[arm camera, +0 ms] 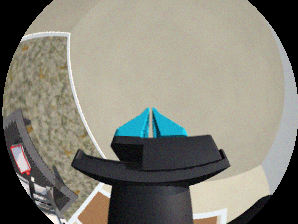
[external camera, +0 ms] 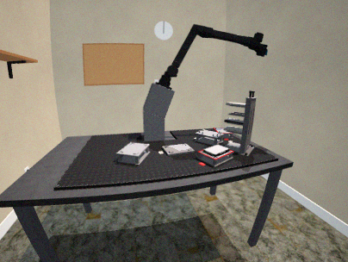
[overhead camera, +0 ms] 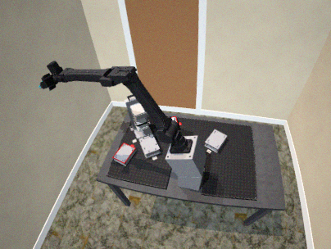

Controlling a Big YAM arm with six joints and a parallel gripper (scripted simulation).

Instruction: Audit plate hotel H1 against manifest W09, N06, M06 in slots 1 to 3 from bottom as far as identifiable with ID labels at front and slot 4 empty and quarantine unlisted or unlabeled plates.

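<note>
A beige-walled room holds a dark table (external camera: 39,181) covered by a black perforated mat (external camera: 108,168). A cork board (external camera: 113,64) and a round wall clock (external camera: 164,30) hang on the rear wall. The arm (external camera: 215,34) rises from a grey pedestal (external camera: 156,114) and extends high above and beyond the table edge, over the floor.

The gripper (arm camera: 152,121) points at the bare wall. Its blue fingertips are pressed together with nothing between them.

The plate hotel H1 (external camera: 248,122) stands at the table's far end as seen from the exterior view; shelves project from its post, and the shelf contents cannot be resolved. A red-framed nest (external camera: 215,155) carrying a white plate (external camera: 216,150) sits just beside the hotel. A grey plate on a nest (external camera: 133,152) lies well apart from it, near the pedestal. Another flat nest (external camera: 178,149) lies between them.
</note>
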